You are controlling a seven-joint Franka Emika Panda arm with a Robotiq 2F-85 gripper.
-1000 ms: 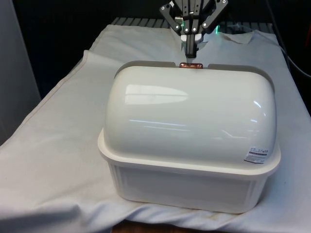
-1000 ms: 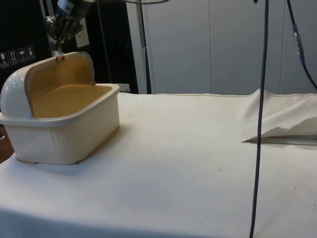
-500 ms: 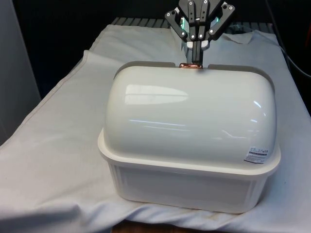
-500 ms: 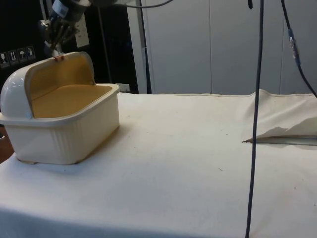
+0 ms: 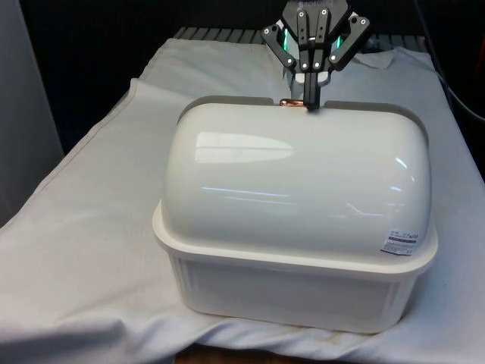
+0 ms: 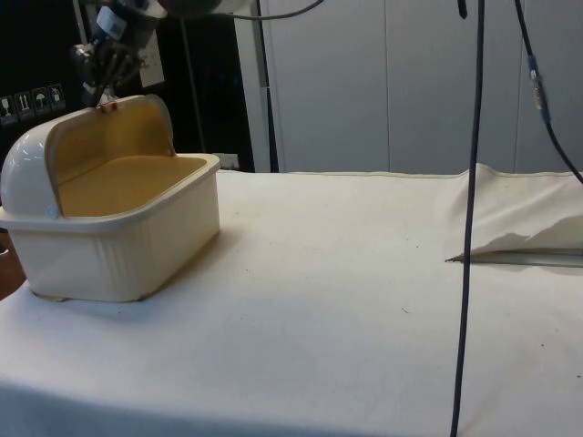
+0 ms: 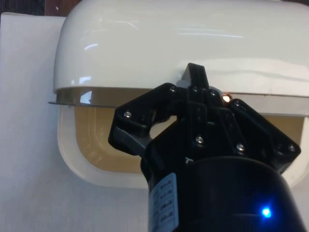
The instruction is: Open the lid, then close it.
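A cream bread box stands on the white cloth with its domed roll-top lid rolled back; the side view shows the tan inside open. A small copper handle sits on the lid's raised edge. My gripper hangs over that edge, shut, with its tips at the handle's end towards the front view's right. In the side view the gripper stands just above the handle. The wrist view has the fingers together against the lid's rim, with a copper glint of the handle beside them.
A black cable hangs down in front of the table in the side view. A raised fold of cloth lies towards that view's right. The box stands close to the table's front edge.
My gripper has shifted towards the front view's right and come down a little, from above the handle's middle to its right end. The lid has not moved.
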